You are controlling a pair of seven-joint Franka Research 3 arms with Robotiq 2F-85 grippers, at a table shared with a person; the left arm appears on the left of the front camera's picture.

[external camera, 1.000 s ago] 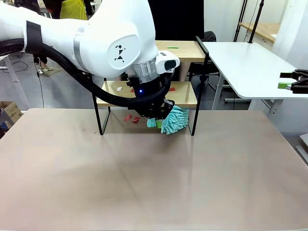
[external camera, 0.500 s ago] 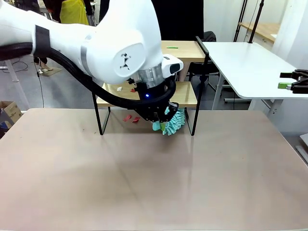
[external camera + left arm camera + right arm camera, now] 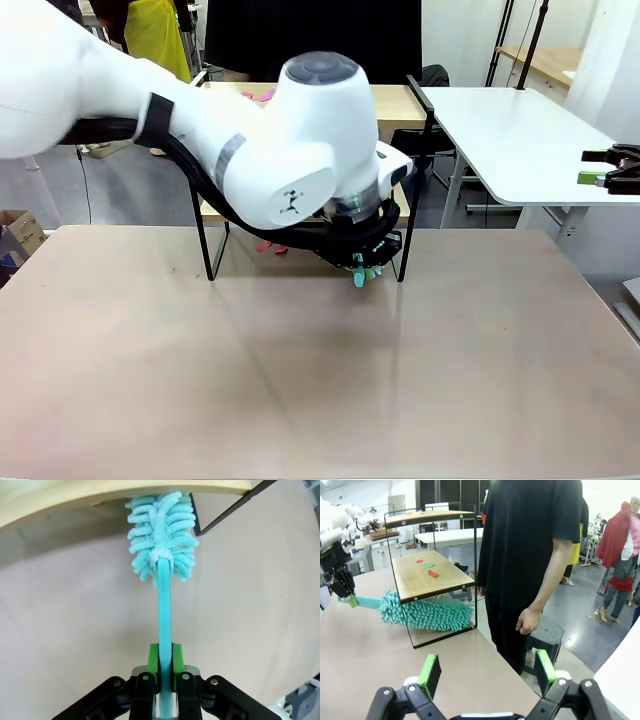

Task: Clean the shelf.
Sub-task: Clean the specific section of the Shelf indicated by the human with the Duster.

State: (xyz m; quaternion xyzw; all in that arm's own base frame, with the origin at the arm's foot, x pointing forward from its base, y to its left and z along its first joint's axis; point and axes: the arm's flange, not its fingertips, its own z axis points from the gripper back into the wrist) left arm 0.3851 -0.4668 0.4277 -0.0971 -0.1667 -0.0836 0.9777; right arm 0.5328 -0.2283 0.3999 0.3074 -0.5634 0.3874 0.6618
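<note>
Shelf (image 3: pixel 420 584) lower board: red, green scraps (image 3: pixel 433 573); duster (image 3: pixel 427 614) beneath.

Front view: my left arm (image 3: pixel 300 150) blocks most of the shelf (image 3: pixel 395 100) and the duster (image 3: pixel 362 276) head, leaving a teal stub visible. Left wrist view: the duster tip is hidden under the lower board (image 3: pixel 75 500). Right wrist view: the scraps (image 3: pixel 432 573) are clearly visible, and the person (image 3: pixel 530 545) is cut off at the top edge.

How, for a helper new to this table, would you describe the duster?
Find the two-tier wooden shelf at the far side of the beige table. Beneath its lower board pokes a teal duster, handle clamped in the left gripper. It alone is fluffy; the scraps on that board are small, flat.
</note>
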